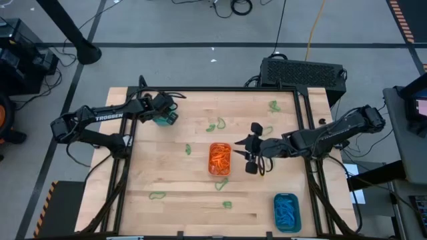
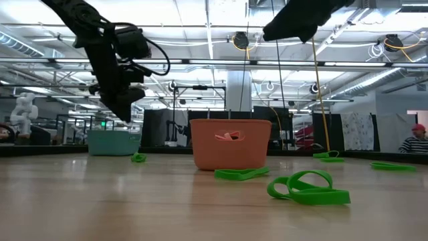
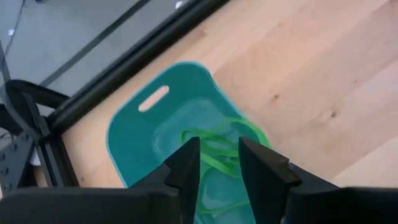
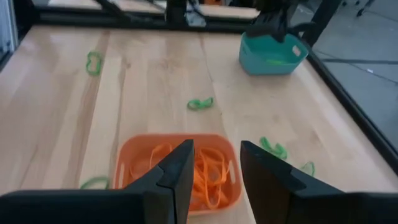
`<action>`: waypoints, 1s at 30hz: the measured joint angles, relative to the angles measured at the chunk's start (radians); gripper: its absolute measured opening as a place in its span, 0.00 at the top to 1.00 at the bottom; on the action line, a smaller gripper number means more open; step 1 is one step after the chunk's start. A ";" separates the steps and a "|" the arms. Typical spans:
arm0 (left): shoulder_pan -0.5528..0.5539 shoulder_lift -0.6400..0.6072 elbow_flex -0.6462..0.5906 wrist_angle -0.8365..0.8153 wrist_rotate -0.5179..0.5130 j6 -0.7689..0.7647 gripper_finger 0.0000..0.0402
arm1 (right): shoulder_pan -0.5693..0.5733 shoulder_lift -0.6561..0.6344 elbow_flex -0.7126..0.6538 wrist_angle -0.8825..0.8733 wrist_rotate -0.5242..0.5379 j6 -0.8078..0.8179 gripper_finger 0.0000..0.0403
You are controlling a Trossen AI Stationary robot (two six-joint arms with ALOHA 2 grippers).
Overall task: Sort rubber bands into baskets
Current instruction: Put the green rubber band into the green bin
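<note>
Hovering over the teal basket (image 3: 149,134) at the desk's far left corner, the left hand (image 3: 219,163) parts narrowly, apparently dropping green bands (image 3: 214,140); the right hand (image 4: 214,165) waits part-open, empty, beside the orange basket (image 4: 130,152).

— From my screen, the light wooden plank tabletop (image 1: 173,180) sits inside a black metal frame (image 1: 227,89). Anything behind it?

— I see a black ventilated box (image 1: 302,72) on the grey floor just past the far edge, with a yellow cable (image 1: 313,30) running away from it.

— Across the table I can make out a white humanoid figure (image 2: 24,114) far off, and a seated person in a red cap (image 2: 416,138) at the other side.
</note>
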 joint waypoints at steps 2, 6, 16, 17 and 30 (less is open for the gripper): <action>0.000 0.000 0.000 0.009 -0.011 0.002 0.69 | 0.005 0.000 0.000 -0.020 0.000 -0.003 0.69; 0.000 0.000 0.000 0.076 -0.005 0.004 0.69 | 0.006 0.000 0.000 -0.030 0.000 -0.034 0.69; -0.082 0.108 0.003 0.533 0.413 0.078 0.69 | -0.003 0.000 0.000 -0.031 0.005 -0.128 0.69; -0.092 0.141 0.003 0.574 0.456 0.078 0.69 | -0.008 0.000 0.000 -0.031 0.006 -0.139 0.69; -0.233 0.450 0.041 0.815 0.592 0.310 0.69 | -0.074 0.035 0.000 -0.032 0.006 -0.141 0.69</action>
